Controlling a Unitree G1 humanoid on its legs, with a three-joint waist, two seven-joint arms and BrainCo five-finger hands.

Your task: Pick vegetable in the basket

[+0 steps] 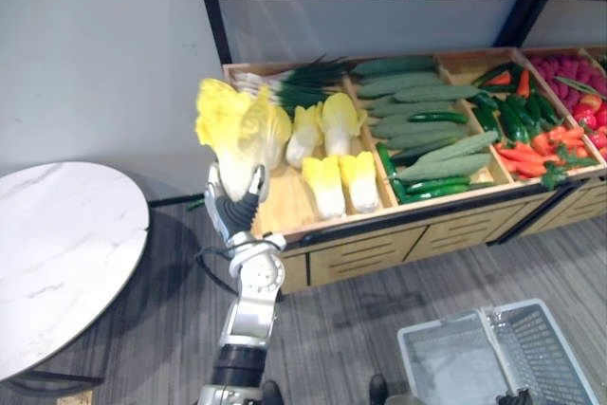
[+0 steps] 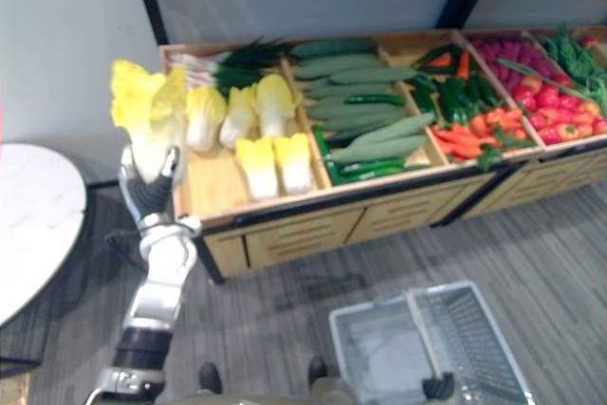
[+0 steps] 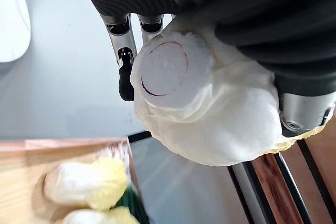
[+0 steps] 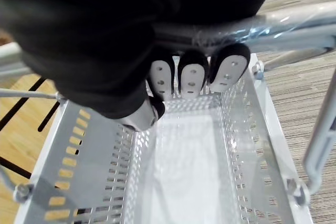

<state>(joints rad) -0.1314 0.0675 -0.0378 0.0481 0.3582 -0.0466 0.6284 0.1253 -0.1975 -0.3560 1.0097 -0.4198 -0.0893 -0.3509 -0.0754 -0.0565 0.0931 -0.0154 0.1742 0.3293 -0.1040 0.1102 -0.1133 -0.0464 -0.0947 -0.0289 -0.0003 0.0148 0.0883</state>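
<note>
left hand (image 1: 239, 208): fingers curled tight round cabbage (image 1: 232, 130), held up at 10 o'clock by the vegetable crate (image 1: 285, 215) | right hand (image 4: 191, 80): 5 o'clock, fingers apparently wrapped round handle (image 4: 294, 22) of basket (image 1: 531, 339)

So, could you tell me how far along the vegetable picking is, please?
Done: the left hand is curled round a cabbage, held clear of the wooden crate. In hand: the move to the basket, whose handle the right hand grips. Left: the basket is empty, so the cabbage has yet to go in.
</note>
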